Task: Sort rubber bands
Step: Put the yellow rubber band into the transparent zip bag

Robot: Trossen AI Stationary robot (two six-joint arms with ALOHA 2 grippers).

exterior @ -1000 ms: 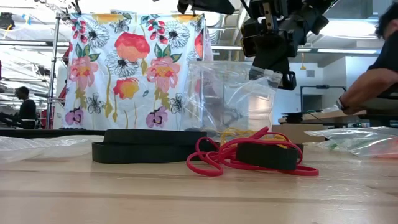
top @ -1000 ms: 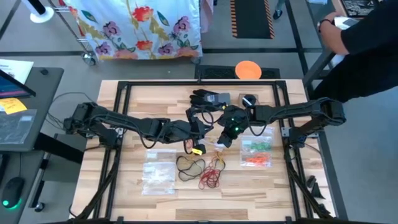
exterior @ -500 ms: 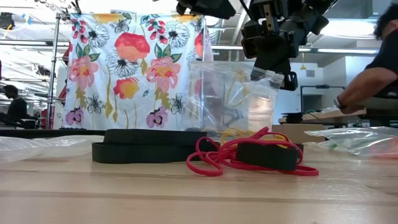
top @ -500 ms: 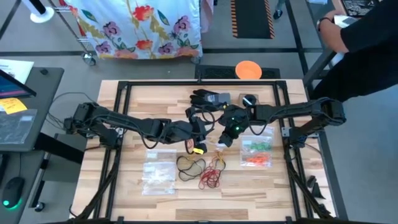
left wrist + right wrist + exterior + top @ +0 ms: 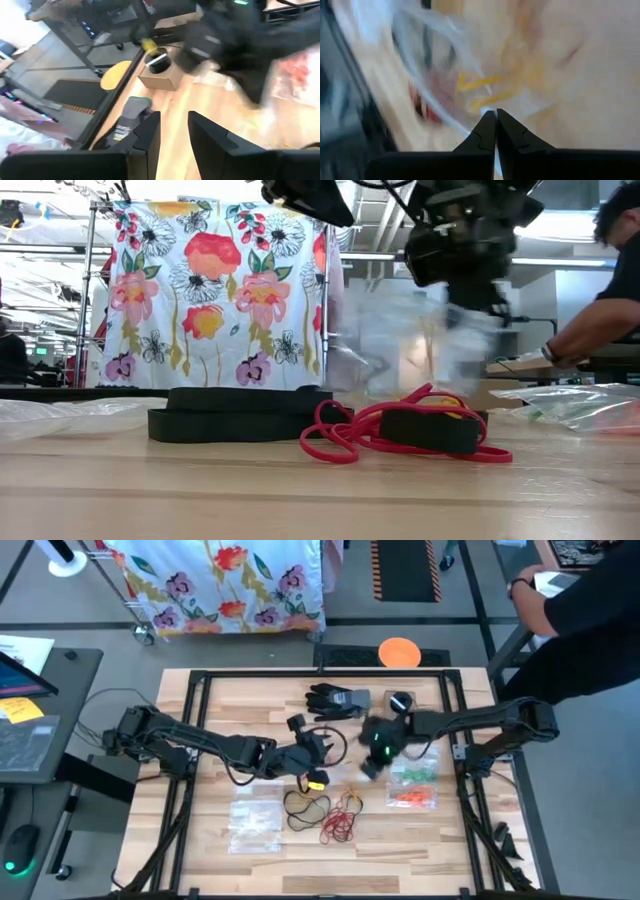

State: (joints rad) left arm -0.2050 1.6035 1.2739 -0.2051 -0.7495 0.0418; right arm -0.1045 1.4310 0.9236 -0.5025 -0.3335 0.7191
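Since the earlier frames the left gripper (image 5: 312, 743) has drawn back from the clear bag (image 5: 400, 345) toward the left edge of the bench (image 5: 480, 840). Its fingers (image 5: 148, 137) now stand apart with nothing between them. The right gripper (image 5: 372, 752) has shifted a little toward the right edge and keeps its fingertips pinched shut on the bag's thin plastic. The bag, hanging sharp and still half a second ago, now shows only as a smear in the low view.

The high view alone gives the layout: loose rubber bands (image 5: 322, 815) lie in a tangle near the middle of the front half of the bench, dark and yellowish loops beside red and orange ones. Two more bags lie flat near the front left. Two others, holding green and orange bands, lie toward the right edge. A black glove (image 5: 325, 699) rests near the back edge. The low view alone shows the tangle side on, red loops (image 5: 350, 435) over black ones. The right wrist view alone shows yellow bands (image 5: 480, 82) inside the held bag, close above the closed fingertips. The left wrist view shows a small cardboard box (image 5: 160, 76) on the bench.

I count two grippers, five clear bags, one glove and one box. The loose bands overlap too much to count. A person's sleeve (image 5: 590, 600) reaches in beyond the back right corner.
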